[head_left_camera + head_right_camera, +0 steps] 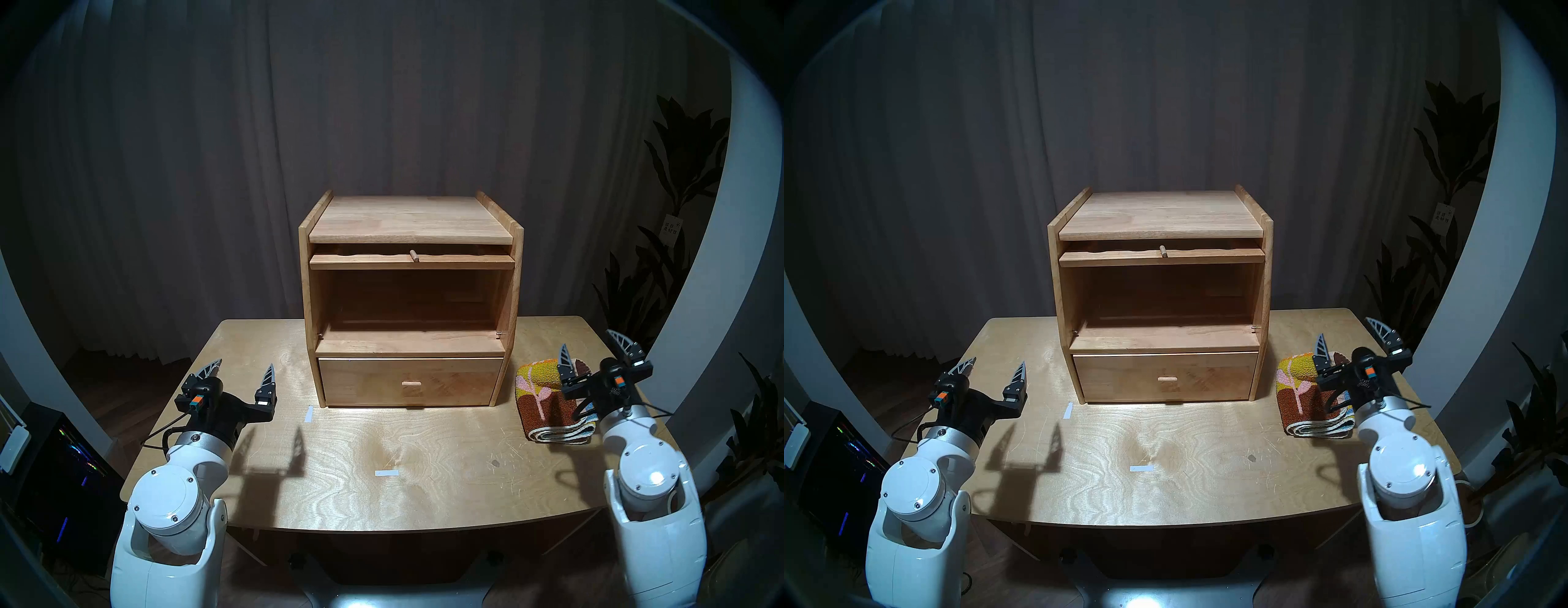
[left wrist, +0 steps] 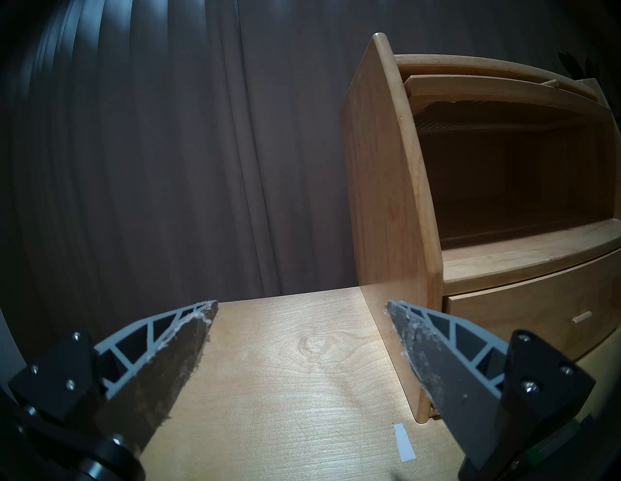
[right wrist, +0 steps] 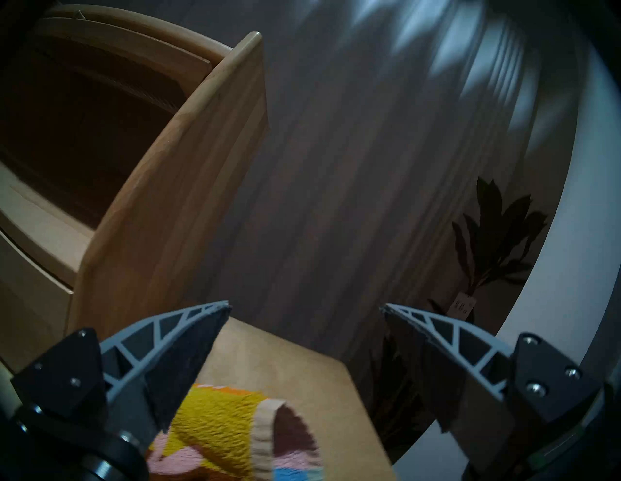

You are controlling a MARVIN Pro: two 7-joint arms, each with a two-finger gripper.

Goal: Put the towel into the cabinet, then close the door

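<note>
The folded towel (image 1: 539, 395), mustard and brown with pink leaves, lies on the table to the right of the cabinet (image 1: 409, 220); it also shows in the other head view (image 1: 1301, 395) and the right wrist view (image 3: 218, 430). The cabinet's large compartment is open and empty. Its door (image 1: 411, 263) lies flat, slid in under the top, peg knob facing out. My right gripper (image 1: 589, 342) is open and empty, well above the towel's right part. My left gripper (image 1: 242, 367) is open and empty over the table, left of the cabinet.
The drawer (image 1: 409, 382) below the compartment is shut. Two white tape strips (image 1: 308, 414) (image 1: 387, 472) lie on the wooden table (image 1: 424, 488). A plant (image 1: 679, 191) stands at the right, a dark computer case (image 1: 63, 467) on the floor at the left, a curtain behind.
</note>
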